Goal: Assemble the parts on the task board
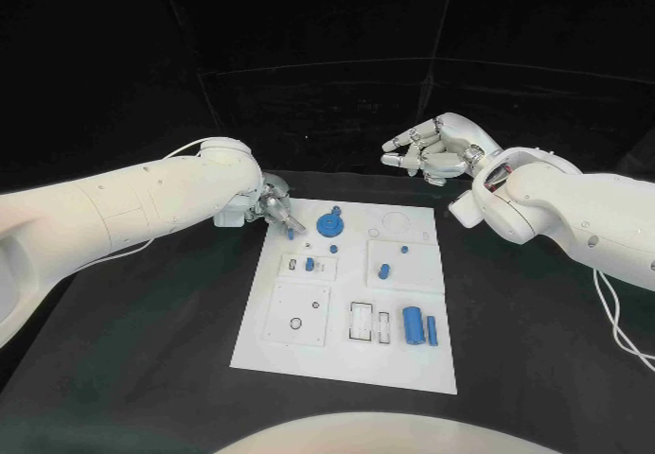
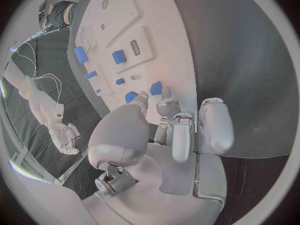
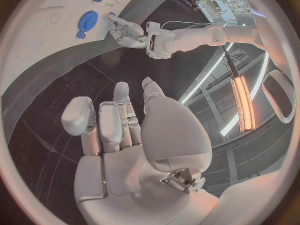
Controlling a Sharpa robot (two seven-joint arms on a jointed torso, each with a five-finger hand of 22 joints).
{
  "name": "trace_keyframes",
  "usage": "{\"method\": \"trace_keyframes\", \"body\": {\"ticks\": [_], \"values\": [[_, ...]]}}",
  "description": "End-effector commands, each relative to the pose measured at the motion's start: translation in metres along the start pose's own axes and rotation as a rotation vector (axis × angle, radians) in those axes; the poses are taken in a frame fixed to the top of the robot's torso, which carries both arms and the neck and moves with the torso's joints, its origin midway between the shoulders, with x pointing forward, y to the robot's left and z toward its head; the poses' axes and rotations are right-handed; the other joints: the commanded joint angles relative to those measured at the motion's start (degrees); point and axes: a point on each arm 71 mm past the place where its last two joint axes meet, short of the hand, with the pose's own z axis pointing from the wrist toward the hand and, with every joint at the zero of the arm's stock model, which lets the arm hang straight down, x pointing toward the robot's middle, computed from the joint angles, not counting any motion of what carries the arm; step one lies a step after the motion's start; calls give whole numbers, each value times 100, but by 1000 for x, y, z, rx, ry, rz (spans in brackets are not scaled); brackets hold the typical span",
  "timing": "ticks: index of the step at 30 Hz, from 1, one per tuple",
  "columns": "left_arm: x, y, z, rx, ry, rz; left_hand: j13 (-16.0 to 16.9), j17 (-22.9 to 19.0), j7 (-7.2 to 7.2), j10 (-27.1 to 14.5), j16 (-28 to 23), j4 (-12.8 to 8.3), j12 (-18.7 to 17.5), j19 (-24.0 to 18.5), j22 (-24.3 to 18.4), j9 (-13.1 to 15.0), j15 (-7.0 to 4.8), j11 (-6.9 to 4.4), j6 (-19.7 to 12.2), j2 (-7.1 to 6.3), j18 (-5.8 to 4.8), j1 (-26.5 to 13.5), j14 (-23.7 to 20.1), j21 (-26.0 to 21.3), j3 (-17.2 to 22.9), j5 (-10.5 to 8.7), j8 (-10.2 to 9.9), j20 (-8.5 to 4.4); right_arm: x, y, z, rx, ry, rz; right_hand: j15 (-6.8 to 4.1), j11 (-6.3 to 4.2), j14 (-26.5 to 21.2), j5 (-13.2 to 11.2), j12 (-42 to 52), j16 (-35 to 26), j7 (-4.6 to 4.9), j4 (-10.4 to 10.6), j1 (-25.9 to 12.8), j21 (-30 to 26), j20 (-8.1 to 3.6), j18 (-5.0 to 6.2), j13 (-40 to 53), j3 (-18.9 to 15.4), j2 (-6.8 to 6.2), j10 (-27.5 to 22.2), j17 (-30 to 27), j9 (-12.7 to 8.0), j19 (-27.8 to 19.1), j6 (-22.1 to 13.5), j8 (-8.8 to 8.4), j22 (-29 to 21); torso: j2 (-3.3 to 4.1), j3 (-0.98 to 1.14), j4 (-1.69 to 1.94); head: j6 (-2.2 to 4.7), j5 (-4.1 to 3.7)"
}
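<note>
The white task board (image 1: 274,326) lies mid-table with several blue parts on it. A round blue gear-like part (image 1: 330,225) sits near its far edge. Two blue cylinders (image 1: 414,327) lie toward the near right, and small blue pieces (image 1: 386,270) lie in the middle. My left hand (image 1: 274,210) hovers at the board's far left corner, fingers gathered and pointing down. A small blue bit (image 1: 291,233) shows at its fingertips; whether it is pinched is unclear. My right hand (image 1: 434,149) is raised beyond the board's far right corner, fingers loosely apart and holding nothing (image 3: 119,120).
The black table (image 1: 546,340) surrounds the board on all sides. White recessed plates (image 1: 303,312) and empty slots (image 1: 362,322) mark the board's near half. A white cable (image 1: 614,312) trails from my right arm over the table's right side.
</note>
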Motion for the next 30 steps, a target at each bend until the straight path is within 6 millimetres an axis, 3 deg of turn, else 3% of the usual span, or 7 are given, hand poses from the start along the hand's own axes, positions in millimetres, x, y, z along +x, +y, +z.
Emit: {"method": "trace_keyframes", "body": {"ticks": [1,9,13,24,30], "values": [[0,-1,0,-3,8,11,-5,1509,-8,15,19,-70,15,26,9,2,-22,-44,4,22,-7,107,594,36,10,25,32,0,0,2,1,-12,4,3,20,8,84,23,-28,-33,-7,-15,-15,-25,-4,105,-10,-32,15,-45,-7,6,-35,-48,22,-12,1,-2,2,-11,-4],[0,-1,0,-3,6,10,-18,1509,-10,9,19,-187,8,23,8,-4,-25,-47,-9,123,-6,290,594,30,102,25,46,-3,0,2,1,-12,4,3,20,8,84,30,-31,-34,-7,-16,-8,-26,-4,105,-13,-31,24,-46,-7,6,-35,-49,22,-13,-3,-1,-2,-15,-4],[1,-1,0,-2,6,8,-13,1509,-25,12,19,-370,11,24,18,-8,-34,-60,-21,225,-7,542,594,32,282,37,56,-9,0,2,1,-12,5,3,20,8,84,30,-31,-34,-7,-16,-8,-26,-4,105,-13,-31,24,-46,-7,6,-35,-49,22,-13,0,-1,-1,-28,-7],[2,-4,0,7,13,11,32,1509,-58,53,19,-506,42,37,64,21,-49,-85,47,235,-15,651,594,61,413,28,124,-18,1,1,2,-9,9,3,20,8,84,30,-31,-34,-7,-16,-8,-26,-4,105,-13,-31,24,-46,-7,6,-35,-49,22,-13,1,-2,3,-53,-3],[1,-3,0,13,-7,-11,24,1509,-94,70,19,-657,32,34,58,46,-77,-119,50,354,-12,802,594,52,621,-48,158,-40,1,1,2,-8,14,4,20,7,85,40,-34,-37,-7,-17,2,-31,-4,106,-19,-29,37,-48,-8,6,-37,-50,22,-19,-5,-5,3,-64,3]]}}
